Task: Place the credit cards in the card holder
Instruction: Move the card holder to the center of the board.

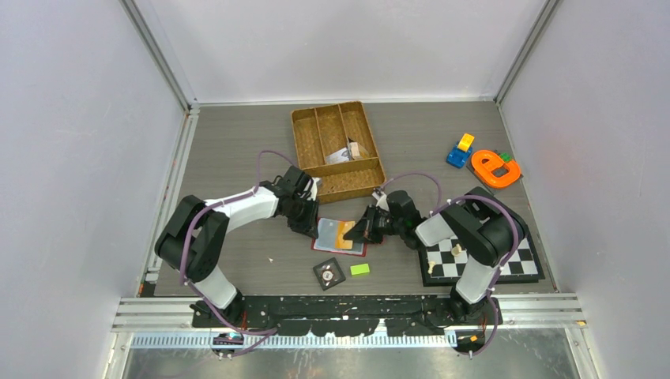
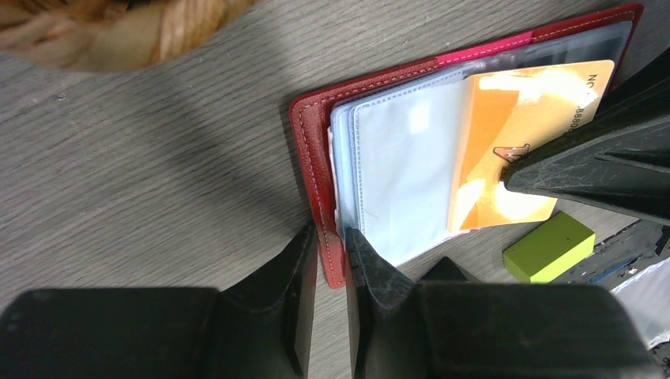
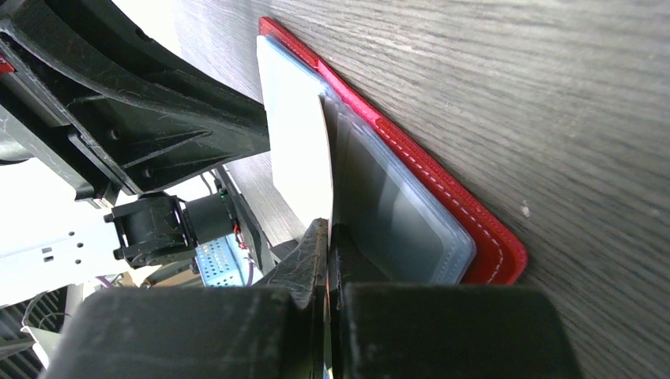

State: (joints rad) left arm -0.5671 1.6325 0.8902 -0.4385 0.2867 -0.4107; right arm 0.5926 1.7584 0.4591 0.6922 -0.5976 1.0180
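Observation:
The card holder (image 1: 317, 246) lies open on the table, a red cover (image 2: 308, 150) with clear blue-grey sleeves. My left gripper (image 2: 332, 245) is closing on the cover's left edge; the red strip fills the narrow gap between its fingers. A tan-orange credit card (image 2: 513, 126) lies across the sleeves on the right side. My right gripper (image 3: 329, 233) is shut on that card's outer end, and the card (image 3: 300, 150) shows as a pale glare. From above, the left gripper (image 1: 306, 225) and the right gripper (image 1: 362, 234) face each other across the wallet. I cannot tell whether the card's end is inside a pocket.
A woven brown divided tray (image 1: 304, 142) stands just behind the wallet. A small green block (image 1: 360, 269) and a black tile with a dial (image 1: 329, 273) lie in front. A chessboard (image 1: 513, 264) sits under the right arm. Orange (image 1: 496, 170) and blue-yellow (image 1: 461, 151) toys are at the far right.

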